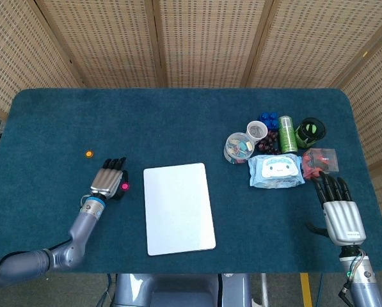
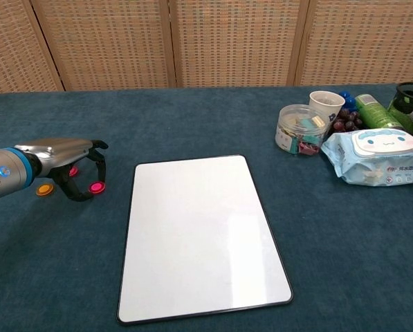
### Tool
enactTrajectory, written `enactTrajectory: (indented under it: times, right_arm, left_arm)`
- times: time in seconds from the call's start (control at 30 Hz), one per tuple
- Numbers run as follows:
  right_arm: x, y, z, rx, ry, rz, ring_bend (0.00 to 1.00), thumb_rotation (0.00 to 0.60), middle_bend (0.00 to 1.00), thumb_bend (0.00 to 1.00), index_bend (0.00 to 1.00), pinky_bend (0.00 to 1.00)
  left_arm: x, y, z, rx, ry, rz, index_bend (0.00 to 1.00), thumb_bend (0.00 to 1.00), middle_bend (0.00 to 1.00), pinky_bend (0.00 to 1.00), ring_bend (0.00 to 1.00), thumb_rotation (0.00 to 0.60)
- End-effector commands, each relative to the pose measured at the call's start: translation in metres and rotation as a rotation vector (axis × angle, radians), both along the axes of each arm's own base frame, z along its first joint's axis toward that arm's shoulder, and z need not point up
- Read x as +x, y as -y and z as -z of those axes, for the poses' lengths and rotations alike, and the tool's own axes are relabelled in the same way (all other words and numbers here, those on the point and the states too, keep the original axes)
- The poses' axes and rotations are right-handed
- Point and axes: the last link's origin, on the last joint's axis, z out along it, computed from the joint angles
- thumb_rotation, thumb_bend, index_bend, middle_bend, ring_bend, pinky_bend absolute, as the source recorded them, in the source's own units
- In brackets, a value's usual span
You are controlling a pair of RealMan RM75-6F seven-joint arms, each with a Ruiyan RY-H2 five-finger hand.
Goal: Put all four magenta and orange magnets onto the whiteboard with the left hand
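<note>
Head view first. Left hand (image 1: 109,180) is sitting near the counter's left edge, fingers curling down around a magenta magnet (image 1: 123,187) at its right side; whether the magnet is off the cloth, cannot tell. Whiteboard (image 1: 178,208) is lying flat at the middle of the counter (image 1: 178,121), just beside that hand, apart from it. An orange magnet (image 1: 89,153) is lying alone toward the left edge, further back. Right hand (image 1: 341,214) is hovering at the front right corner, palm down, fingers apart, holding nothing. Wet-wipes pack (image 1: 276,170) and a cluster of small containers are sitting near the right edge.

Chest view. Left hand (image 2: 66,158) is pinching the magenta magnet (image 2: 95,187) between thumb and fingertip, close over the cloth. Another magenta magnet (image 2: 72,171) is showing behind the fingers, and the orange magnet (image 2: 45,188) is lying just under the wrist. Whiteboard (image 2: 199,232) is bare.
</note>
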Motion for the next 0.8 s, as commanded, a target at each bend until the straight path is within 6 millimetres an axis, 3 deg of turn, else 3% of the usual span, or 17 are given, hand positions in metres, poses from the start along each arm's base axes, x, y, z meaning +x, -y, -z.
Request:
enactTrajectory:
  times: [0.03, 0.37, 0.73, 0.8]
  right_arm:
    - [0.000, 0.000, 0.000, 0.000, 0.000, 0.000, 0.00, 0.600, 0.00, 0.14, 0.00, 0.00]
    - [0.000, 0.000, 0.000, 0.004, 0.007, 0.004, 0.00, 0.600, 0.00, 0.14, 0.00, 0.00]
    - [-0.001, 0.001, 0.000, 0.007, 0.021, 0.014, 0.00, 0.600, 0.00, 0.14, 0.00, 0.00]
    - [-0.002, 0.001, 0.000, 0.009, 0.025, 0.017, 0.00, 0.600, 0.00, 0.14, 0.00, 0.00]
  left_arm:
    - [0.004, -0.001, -0.003, 0.005, 0.010, 0.007, 0.56, 0.39, 0.00, 0.00, 0.00, 0.600]
    - [0.038, -0.011, -0.008, 0.019, 0.046, 0.061, 0.56, 0.39, 0.00, 0.00, 0.00, 0.600]
    - [0.070, -0.030, 0.030, -0.009, 0.027, 0.065, 0.56, 0.39, 0.00, 0.00, 0.00, 0.600]
    - [0.073, -0.033, 0.036, -0.010, 0.026, 0.064, 0.51, 0.39, 0.00, 0.00, 0.00, 0.600]
